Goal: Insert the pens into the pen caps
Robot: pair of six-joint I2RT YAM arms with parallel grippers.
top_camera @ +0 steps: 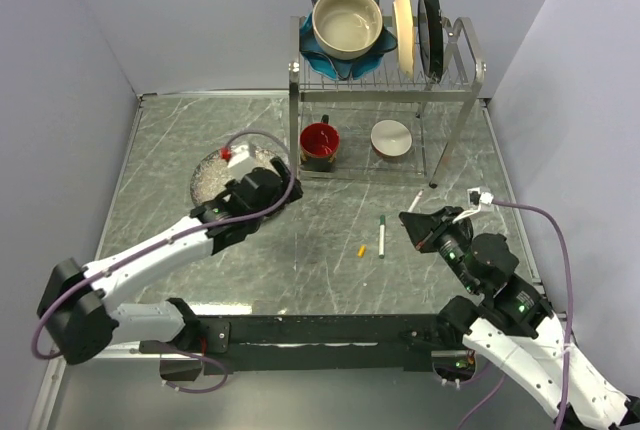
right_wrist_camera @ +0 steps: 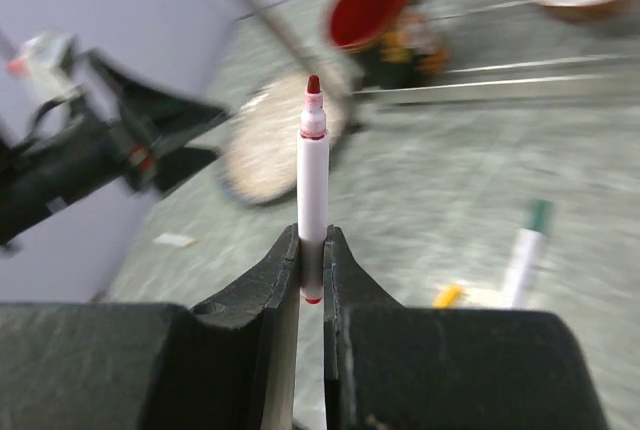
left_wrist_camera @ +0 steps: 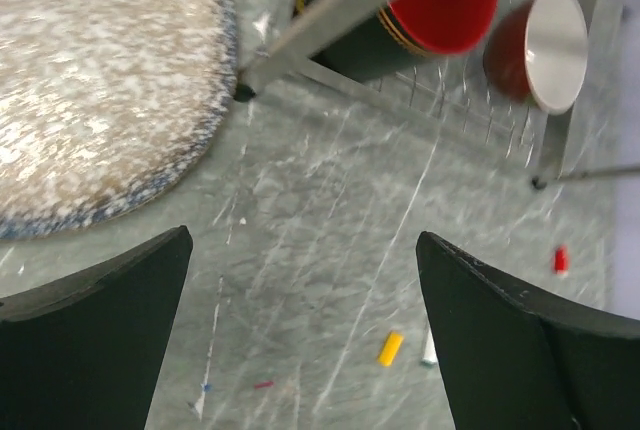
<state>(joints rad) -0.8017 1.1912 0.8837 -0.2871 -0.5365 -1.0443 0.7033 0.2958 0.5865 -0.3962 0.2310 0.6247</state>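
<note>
My right gripper is shut on a white pen. It grips the barrel near the red back end, and the bare red tip points away from the jaws. In the top view this gripper hovers right of centre. A green-ended pen lies flat on the table, with a yellow cap just left of it. The left wrist view shows the same yellow cap and a small red cap near the rack's leg. My left gripper is wide open with nothing in it, beside the speckled plate.
A wire dish rack stands at the back with a large bowl and upright plates on top. Under it sit a red cup and a white bowl. Walls close in on the left, right and back.
</note>
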